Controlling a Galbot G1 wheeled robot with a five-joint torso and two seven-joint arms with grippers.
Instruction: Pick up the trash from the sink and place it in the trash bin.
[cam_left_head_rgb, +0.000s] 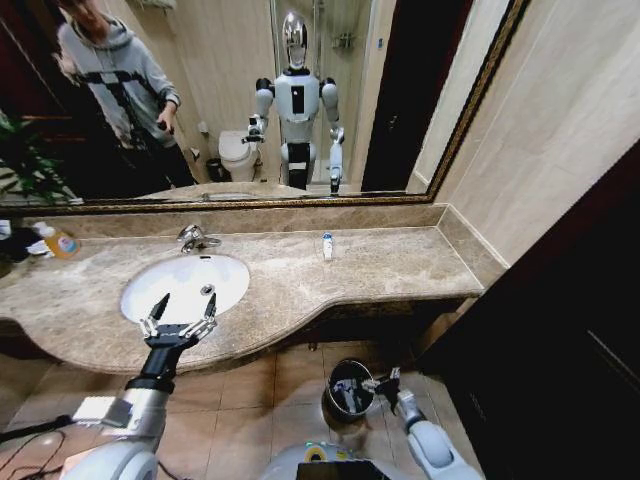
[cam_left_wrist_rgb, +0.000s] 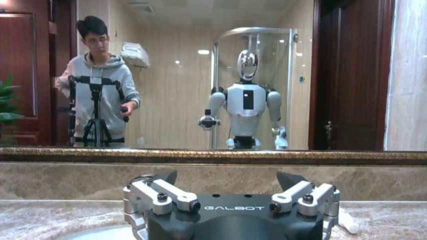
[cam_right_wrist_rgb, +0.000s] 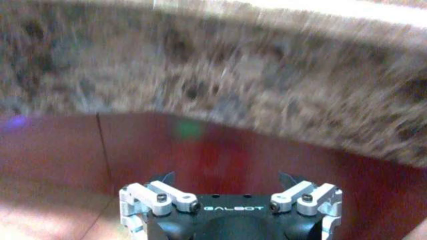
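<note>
From my head camera, the marble counter (cam_left_head_rgb: 330, 275) runs across in front of me with the white sink (cam_left_head_rgb: 185, 285) set into its left part and the chrome faucet (cam_left_head_rgb: 192, 238) behind the basin. An orange-labelled soap bottle (cam_left_head_rgb: 60, 242) sits at the far left of the counter against the backsplash. One small white tube with a blue mark (cam_left_head_rgb: 327, 245) stands well to the right of the sink, near the back wall; from my left wrist camera I see a white tube end (cam_left_wrist_rgb: 347, 222) lying on the counter just past my fingers. The big mirror (cam_left_head_rgb: 250, 100) takes up the wall behind. I cannot make out any trash inside the basin itself; my own gripper covers its near edge.

My left gripper (cam_left_head_rgb: 178, 322) hangs over the front rim of the sink, arm reaching up from the lower left, fingers pointing toward the faucet. The jaws are spread wide with nothing between them.

My right gripper (cam_left_head_rgb: 383, 382) is down low below the counter's edge, right at the rim of the black trash bin (cam_left_head_rgb: 348, 388) on the tiled floor (cam_left_head_rgb: 270, 400). From its wrist camera the fingers (cam_right_wrist_rgb: 160, 190) stand wide apart and hold nothing, facing the underside of the counter. Inside the bin I see some pale shapes but cannot tell what they are.
</note>
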